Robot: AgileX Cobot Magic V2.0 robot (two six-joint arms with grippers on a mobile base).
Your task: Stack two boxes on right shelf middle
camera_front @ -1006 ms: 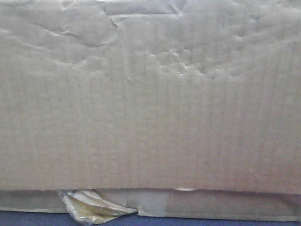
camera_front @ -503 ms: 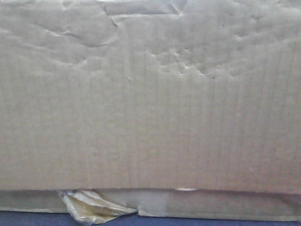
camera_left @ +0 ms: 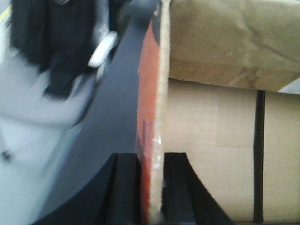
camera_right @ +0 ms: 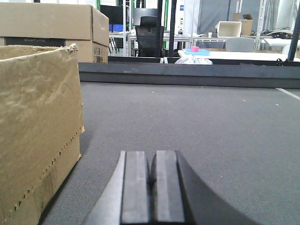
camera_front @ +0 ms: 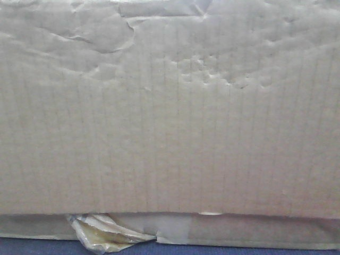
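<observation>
Nothing has shifted: the box [camera_front: 170, 117] fills the front view as before, tape [camera_front: 101, 236] peeling at its lower edge. Left gripper [camera_left: 152, 187] clamps a box flap [camera_left: 161, 93] edgewise. Right gripper [camera_right: 144, 187] is closed and empty, a dented box [camera_right: 37, 131] near-left of it. Print on the far carton [camera_right: 47, 21] is unreadable.

1. A tan corrugated box [camera_front: 170, 117] fills the front view, its face creased and dented toward the top.
2. Yellowish tape [camera_front: 101, 234] peels from its lower-left edge.
3. In the right-wrist view, the box [camera_right: 37, 126] stands upright at frame left.
</observation>
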